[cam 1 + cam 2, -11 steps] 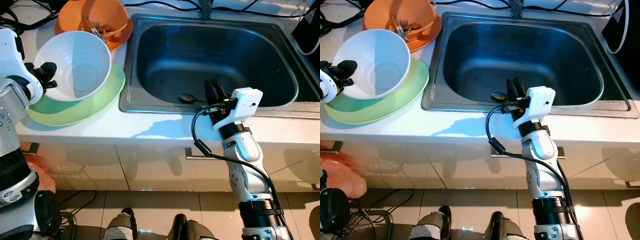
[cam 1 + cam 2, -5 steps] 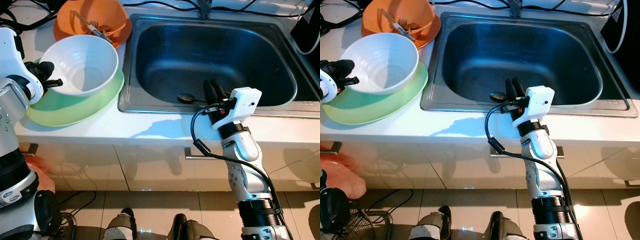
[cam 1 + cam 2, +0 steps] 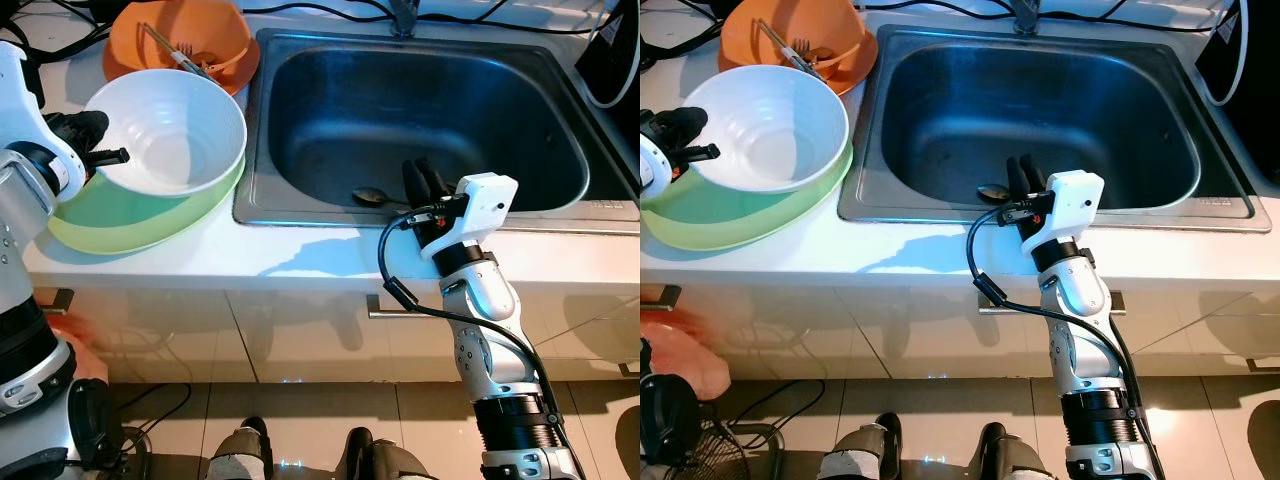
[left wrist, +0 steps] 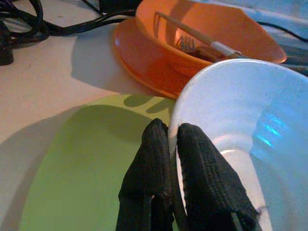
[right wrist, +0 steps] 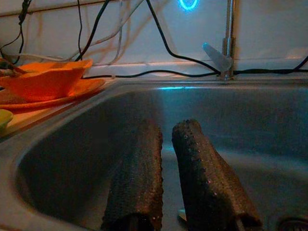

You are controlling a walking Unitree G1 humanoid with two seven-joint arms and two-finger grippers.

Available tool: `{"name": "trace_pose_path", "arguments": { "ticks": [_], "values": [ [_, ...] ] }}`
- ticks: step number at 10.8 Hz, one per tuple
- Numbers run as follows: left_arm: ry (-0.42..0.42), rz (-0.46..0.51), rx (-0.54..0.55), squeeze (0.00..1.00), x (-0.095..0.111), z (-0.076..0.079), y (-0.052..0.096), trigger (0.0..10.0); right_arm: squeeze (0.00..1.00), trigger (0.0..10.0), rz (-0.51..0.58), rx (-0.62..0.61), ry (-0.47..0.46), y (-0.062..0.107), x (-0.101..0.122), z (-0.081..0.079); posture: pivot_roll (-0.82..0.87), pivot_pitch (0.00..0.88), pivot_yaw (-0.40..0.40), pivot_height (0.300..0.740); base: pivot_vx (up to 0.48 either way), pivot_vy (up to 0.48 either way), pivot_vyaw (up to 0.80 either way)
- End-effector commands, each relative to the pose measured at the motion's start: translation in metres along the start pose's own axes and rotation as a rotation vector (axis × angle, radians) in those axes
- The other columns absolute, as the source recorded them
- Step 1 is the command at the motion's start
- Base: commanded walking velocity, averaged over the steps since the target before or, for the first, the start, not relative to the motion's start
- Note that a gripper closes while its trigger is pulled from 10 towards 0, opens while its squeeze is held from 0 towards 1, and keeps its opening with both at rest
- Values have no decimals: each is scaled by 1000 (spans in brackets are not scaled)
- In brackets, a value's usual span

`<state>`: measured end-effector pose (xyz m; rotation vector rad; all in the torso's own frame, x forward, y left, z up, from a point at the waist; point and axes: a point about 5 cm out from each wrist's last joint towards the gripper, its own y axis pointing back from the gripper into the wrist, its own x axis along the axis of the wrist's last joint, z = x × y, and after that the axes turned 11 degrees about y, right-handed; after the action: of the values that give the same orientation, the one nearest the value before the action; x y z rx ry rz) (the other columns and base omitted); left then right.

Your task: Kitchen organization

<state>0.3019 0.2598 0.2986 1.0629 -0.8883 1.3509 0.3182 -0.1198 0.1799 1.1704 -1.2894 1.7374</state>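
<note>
White bowl (image 3: 170,133): round, deep, plain white inside with faint ribbing on the inner wall and a glossy blue-tinted reflection. It is held over the green plate (image 3: 130,215) at the left end of the countertop (image 3: 300,255), close to the front edge and just beside the sink's left rim. The bowl appears tilted, its left rim raised; whether its base still touches the plate cannot be confirmed, as the bowl itself covers the contact.

Left gripper (image 4: 172,144): clenched on the bowl's left rim, one finger inside the wall and one outside, as the left wrist view shows.

Behind the white bowl, toward the countertop's back-left corner, an orange bowl (image 3: 185,45) stands on an orange plate (image 4: 139,62). It holds a fork (image 4: 185,44) and at least one other long utensil; the exact count is unclear.

Right gripper (image 3: 424,182): reaches over the front rim of the steel sink (image 3: 420,110), fingers close together with a narrow gap between them, grasping nothing. A spoon (image 3: 368,196) lies on the sink floor just beside the fingers; its handle is hidden behind them.

Black cables (image 4: 29,26) run along the back edge of the countertop. The tap (image 5: 226,45) is cut off at the top of both eye views.
</note>
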Motion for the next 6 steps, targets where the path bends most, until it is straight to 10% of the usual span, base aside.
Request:
{"name": "trace_pose_path", "arguments": {
  "ticks": [1,6],
  "values": [
    [0,-37,-23,0,-5,4,0,0,0,10000,-131,21,-27,10,-25,-6,269,217,-38,740,0,0,0],
    [13,-3,-218,0,-3,30,5,0,0,10000,-132,21,-26,9,-26,-6,271,215,-41,740,0,0,0]
  ]
}}
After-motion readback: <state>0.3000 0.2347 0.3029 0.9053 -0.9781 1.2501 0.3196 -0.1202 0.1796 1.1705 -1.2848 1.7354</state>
